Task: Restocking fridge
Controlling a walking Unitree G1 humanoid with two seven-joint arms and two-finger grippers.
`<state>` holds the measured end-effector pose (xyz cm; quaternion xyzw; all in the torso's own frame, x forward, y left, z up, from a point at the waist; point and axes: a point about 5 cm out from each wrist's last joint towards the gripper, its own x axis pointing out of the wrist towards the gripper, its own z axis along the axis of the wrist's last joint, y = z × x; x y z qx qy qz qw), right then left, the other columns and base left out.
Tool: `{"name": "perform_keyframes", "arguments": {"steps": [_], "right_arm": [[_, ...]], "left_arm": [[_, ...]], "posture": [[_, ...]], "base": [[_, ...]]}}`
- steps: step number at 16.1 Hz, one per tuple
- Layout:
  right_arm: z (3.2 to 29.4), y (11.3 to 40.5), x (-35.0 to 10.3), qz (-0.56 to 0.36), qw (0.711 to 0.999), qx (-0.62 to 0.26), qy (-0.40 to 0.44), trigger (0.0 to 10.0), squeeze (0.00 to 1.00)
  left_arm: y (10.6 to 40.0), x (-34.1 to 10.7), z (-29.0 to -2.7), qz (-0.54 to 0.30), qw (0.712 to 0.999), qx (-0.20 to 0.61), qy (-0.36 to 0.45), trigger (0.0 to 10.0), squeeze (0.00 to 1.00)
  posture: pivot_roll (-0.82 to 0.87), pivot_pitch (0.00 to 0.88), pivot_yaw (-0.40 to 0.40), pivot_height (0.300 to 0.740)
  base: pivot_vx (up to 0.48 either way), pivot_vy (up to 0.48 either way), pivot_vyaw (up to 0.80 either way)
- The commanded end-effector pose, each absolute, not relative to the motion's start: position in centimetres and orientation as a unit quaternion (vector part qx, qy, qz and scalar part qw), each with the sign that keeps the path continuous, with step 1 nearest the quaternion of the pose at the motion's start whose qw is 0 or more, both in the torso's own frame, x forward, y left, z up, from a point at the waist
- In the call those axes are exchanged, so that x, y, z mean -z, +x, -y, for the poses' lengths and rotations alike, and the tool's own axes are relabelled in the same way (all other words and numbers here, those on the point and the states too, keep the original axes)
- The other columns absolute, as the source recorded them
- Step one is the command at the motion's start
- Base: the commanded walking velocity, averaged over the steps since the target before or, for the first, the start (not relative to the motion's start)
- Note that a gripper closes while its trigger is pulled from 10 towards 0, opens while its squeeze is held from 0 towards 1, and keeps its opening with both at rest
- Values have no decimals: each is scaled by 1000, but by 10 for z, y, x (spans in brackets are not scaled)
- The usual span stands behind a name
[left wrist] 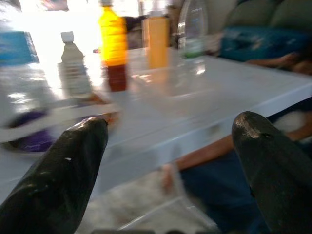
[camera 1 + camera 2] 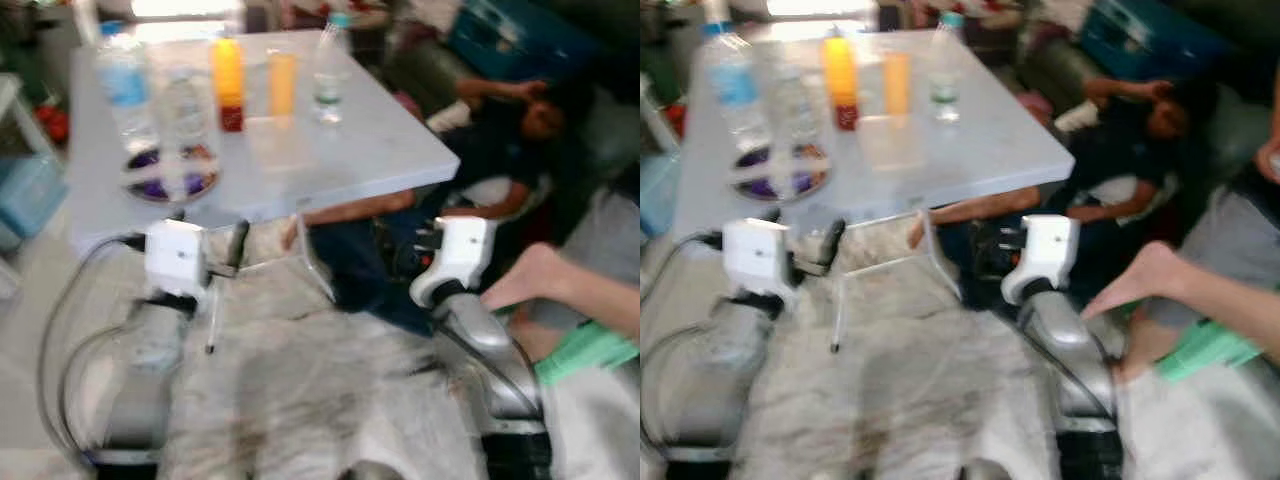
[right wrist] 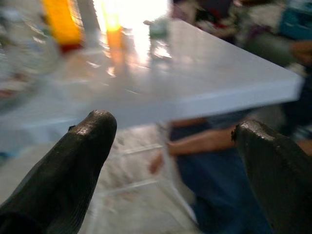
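1. So, everything's a bit blurry, but a pale blue-white folding table (image 2: 360, 150) stands in front of the robot, holding the drinks.
2. Lined up at its far side: a clear water bottle with a blue label (image 2: 125, 85), an orange-yellow juice bottle with a dark red base (image 2: 229, 80), an orange plastic bottle (image 2: 282, 82) and a clear bottle with a green cap (image 2: 330, 65).
3. A round bowl of purple-wrapped packets sits near the front left corner.
4. The left gripper (image 1: 168, 161) hangs just short of the table edge, fingers spread wide, holding nothing.
5. The right gripper (image 3: 175, 161) is the same: splayed and empty, low by the table's front edge.
6. A person in dark clothes (image 2: 500, 150) lies on the floor beside the table, and someone's bare foot (image 2: 535, 275) pokes in at right.
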<state>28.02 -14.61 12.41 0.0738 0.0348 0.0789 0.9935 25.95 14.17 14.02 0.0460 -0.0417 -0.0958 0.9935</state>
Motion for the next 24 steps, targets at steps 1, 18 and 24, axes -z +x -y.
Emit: {"name": "perform_keyframes", "arguments": {"steps": [1,18,24], "right_arm": [[140,280,-133,-18,993,-90,80,10000,0],[138,274,-137,27,987,-147,59,10000,0],[140,287,-138,28,985,-167,31,10000,0]], "left_arm": [[256,-140,-156,44,995,55,66,10000,0],[234,-127,-187,47,988,-62,136,10000,0],[242,-129,-184,66,984,-68,148,10000,0]], "posture": [[61,59,-75,740],[107,0,-106,740],[145,0,-207,740]], "base": [[0,454,0],[0,159,303],[0,0,0]]}}
